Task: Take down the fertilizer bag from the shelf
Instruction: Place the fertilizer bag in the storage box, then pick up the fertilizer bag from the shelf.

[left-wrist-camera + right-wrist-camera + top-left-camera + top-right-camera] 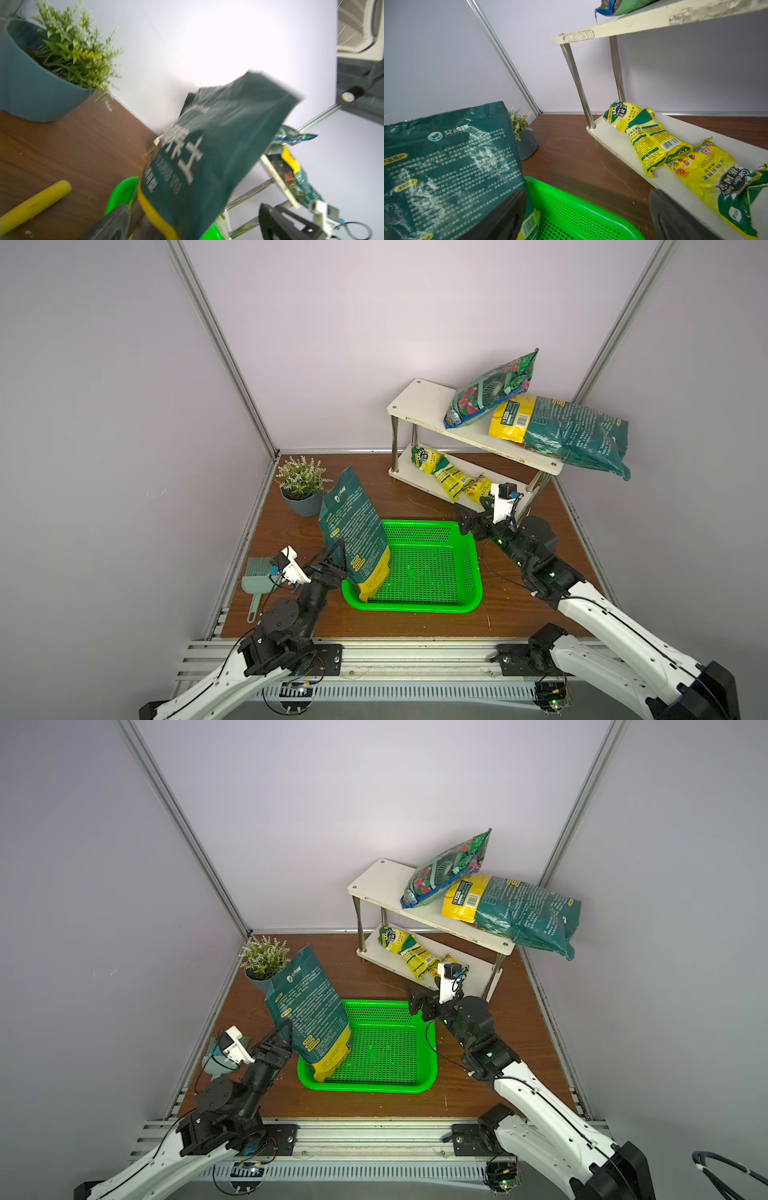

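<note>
Main risk is a topple: the fertilizer bag (pixel 357 531) is off the shelf (pixel 415 402) and stands tilted in the near-left corner of the green basket (pixel 415 608). It leans out over the rim toward the potted plant (pixel 301 489), so it could fall onto the counter (pixel 415 626). It is blurred in the left wrist view, so it may already be tipping. The left tool (pixel 338 560) sits high beside its middle, arm folded, jaws spread, clamping nothing as far as I can tell. The right tool (pixel 464 520) is wide and empty, arm stretched to the basket's far corner near the lower-board yellow bags (pixel 446 475). The big teal bag (pixel 582 435) overhangs the top board and could slide.
</note>
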### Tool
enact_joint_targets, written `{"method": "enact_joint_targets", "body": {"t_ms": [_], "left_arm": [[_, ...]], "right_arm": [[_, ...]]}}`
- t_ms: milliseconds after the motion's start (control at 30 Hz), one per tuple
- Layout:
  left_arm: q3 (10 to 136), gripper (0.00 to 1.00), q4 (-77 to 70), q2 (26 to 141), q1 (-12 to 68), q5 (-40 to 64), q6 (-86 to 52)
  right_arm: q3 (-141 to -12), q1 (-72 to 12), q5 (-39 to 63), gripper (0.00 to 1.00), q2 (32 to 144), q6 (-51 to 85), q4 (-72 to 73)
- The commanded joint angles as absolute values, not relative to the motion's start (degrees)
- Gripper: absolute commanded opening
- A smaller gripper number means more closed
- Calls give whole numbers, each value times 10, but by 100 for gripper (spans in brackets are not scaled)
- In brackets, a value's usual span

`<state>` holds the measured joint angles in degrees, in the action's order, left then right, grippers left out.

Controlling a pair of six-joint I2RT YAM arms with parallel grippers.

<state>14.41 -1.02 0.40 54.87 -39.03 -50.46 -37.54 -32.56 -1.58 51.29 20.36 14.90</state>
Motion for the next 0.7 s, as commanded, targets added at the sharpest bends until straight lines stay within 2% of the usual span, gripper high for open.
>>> {"method": "enact_joint_targets", "body": {"t_ms": [0,100,233,433,533,667], "left_arm": [[196,100,19,0,554,-404,-434],[222,100,-11,13,555,-426,-372],[254,100,-25,51,555,-444,-277],[274,100,31,89,555,-407,-260],[274,100,30,71,555,-365,-261],[286,100,45,76,555,-338,-276]], "right_arm": [[-459,-330,18,97,530,222,156],[-556,-354,8,97,575,214,108],[-744,-399,-63,97,663,169,15],[-1056,-404,-242,99,813,129,-179],[-1128,-397,-325,99,853,117,-225],[-1143,-367,-340,99,867,125,-256]]}}
